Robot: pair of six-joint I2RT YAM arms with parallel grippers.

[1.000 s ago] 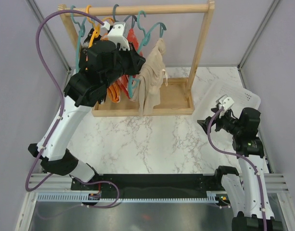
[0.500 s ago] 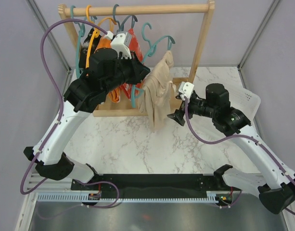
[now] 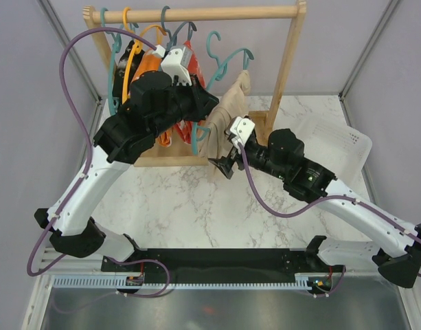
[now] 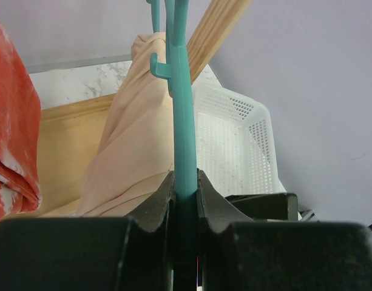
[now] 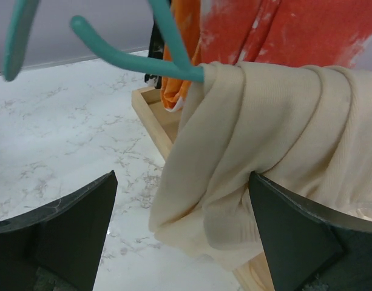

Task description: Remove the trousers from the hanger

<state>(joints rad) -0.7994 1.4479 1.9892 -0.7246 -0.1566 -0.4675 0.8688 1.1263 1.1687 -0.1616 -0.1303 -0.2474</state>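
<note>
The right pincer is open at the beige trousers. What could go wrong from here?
The right pincer stands open before the beige trousers; if it closes on only one loose fold, it may lose the cloth. The left pincer is shut on the teal hanger; a hard pull could twist the hanger in that grip. The red trousers hang close behind and might be caught too.

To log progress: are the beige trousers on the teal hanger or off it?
On. The beige trousers drape over the teal hanger; the right claw is open, gripping nothing.
</note>
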